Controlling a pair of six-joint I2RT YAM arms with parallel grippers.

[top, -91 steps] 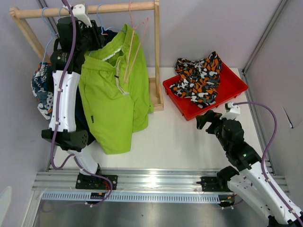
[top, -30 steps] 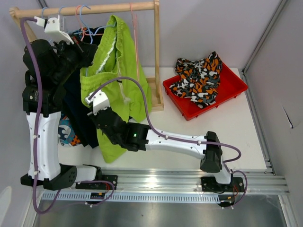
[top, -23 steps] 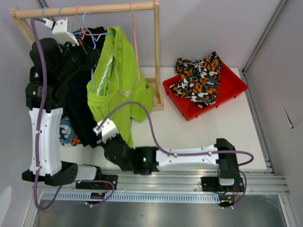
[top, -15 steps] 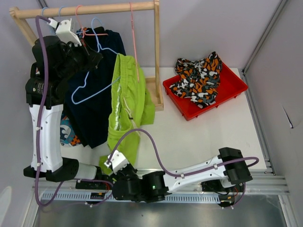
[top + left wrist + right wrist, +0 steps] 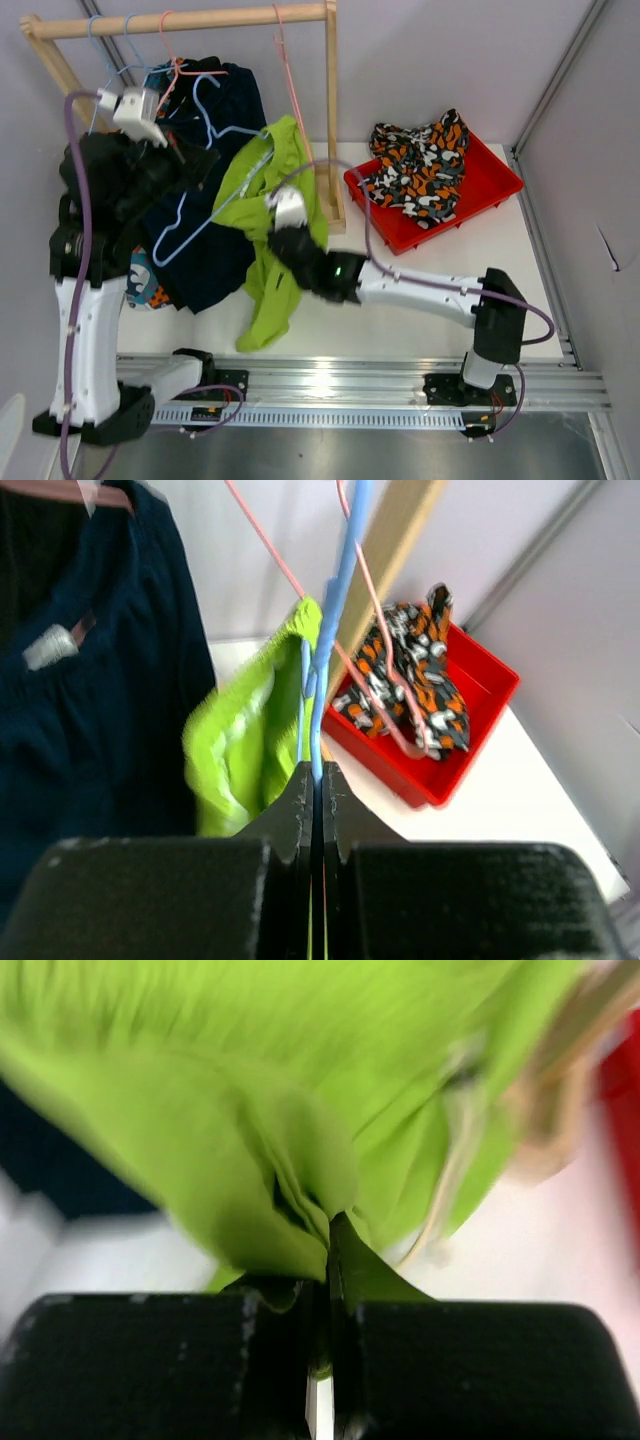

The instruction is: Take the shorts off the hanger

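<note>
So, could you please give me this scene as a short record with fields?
left gripper: shut on the blue hanger
right gripper: shut on a fold of the lime green shorts
lime green shorts: drooping beside the hanger; whether fully off it is unclear
navy shorts: hanging on the wooden rack
camouflage shorts: lying in the red tray

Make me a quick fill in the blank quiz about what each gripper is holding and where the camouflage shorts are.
1. The shorts pinched by the right gripper are ____ in colour.
2. The left gripper is shut on a wire hanger that is ____ in colour.
3. The camouflage shorts lie in a tray that is ____ in colour.

Missing words: lime green; blue; red.
</note>
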